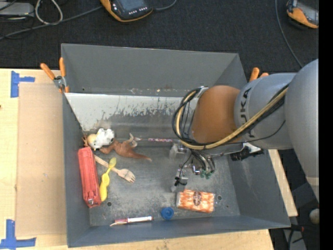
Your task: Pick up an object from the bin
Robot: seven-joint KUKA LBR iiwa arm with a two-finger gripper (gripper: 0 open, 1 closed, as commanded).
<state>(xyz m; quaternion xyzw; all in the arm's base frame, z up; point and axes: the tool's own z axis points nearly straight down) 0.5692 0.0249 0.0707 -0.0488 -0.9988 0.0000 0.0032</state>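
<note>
My gripper (181,180) hangs below the arm's wrist, over the bin floor right of the middle. Just below and to its right an orange and white patterned packet (196,201) lies flat near the front wall. A small blue round cap (166,213) lies left of the packet, at the front edge of the floor. I see nothing in the gripper.
On the left lie a long red tool (88,177), a yellow piece (105,181), a tan wooden fork (123,174), a brown toy animal (126,149) and a white toy (102,137). A red and white stick (131,221) lies at the front.
</note>
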